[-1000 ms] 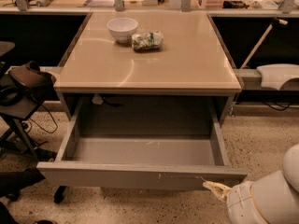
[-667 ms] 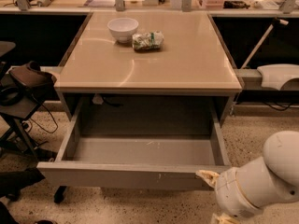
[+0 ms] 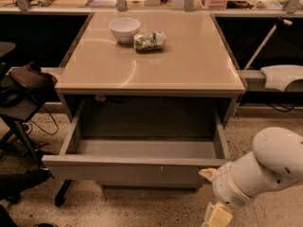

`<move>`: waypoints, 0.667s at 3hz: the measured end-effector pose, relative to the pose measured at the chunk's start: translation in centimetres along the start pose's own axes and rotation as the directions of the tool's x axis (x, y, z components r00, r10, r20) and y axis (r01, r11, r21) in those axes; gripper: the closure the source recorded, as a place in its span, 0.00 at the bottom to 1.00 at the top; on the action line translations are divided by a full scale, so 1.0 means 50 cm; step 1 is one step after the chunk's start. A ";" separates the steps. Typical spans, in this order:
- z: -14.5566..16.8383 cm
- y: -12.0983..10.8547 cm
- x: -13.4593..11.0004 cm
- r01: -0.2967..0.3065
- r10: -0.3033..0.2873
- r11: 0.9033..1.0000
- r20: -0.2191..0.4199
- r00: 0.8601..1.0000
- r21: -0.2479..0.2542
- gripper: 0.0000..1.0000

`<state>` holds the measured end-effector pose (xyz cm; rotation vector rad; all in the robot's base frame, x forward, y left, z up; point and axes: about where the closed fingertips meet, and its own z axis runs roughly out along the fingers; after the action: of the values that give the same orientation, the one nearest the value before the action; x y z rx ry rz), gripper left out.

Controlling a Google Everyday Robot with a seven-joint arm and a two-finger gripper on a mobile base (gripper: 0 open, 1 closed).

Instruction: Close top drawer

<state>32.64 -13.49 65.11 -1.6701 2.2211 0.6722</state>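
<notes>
End effector (image 3: 212, 193) sits at the lower right of the camera view, at the tip of the white arm (image 3: 265, 169), low and just in front of the right end of the top drawer (image 3: 123, 173). A beige part of it lies against or just beside the drawer front's right corner; contact cannot be confirmed. It is open, and nothing is seen in its hold. Top drawer stands pulled well out from under the beige surface (image 3: 156, 70), almost as wide as that surface, with its grey interior exposed and showing no contents. Its flat front faces the camera and bears small white scuffs (image 3: 161, 168) right of centre. On the surface, toward the far edge, a white bowl (image 3: 124, 30) stands upright, with a crumpled green-and-white packet (image 3: 149, 40) just beside it on the right. A dark bag (image 3: 29, 78) rests on a stand to the left of the surface. Floor (image 3: 142, 209) is speckled.
</notes>
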 end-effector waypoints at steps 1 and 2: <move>0.008 -0.023 -0.009 -0.031 0.031 0.999 -0.005 1.000 0.011 0.00; 0.007 -0.052 -0.036 -0.027 0.028 0.999 -0.013 1.000 0.041 0.00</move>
<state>35.63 -12.40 65.19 -1.6320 2.2553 0.6205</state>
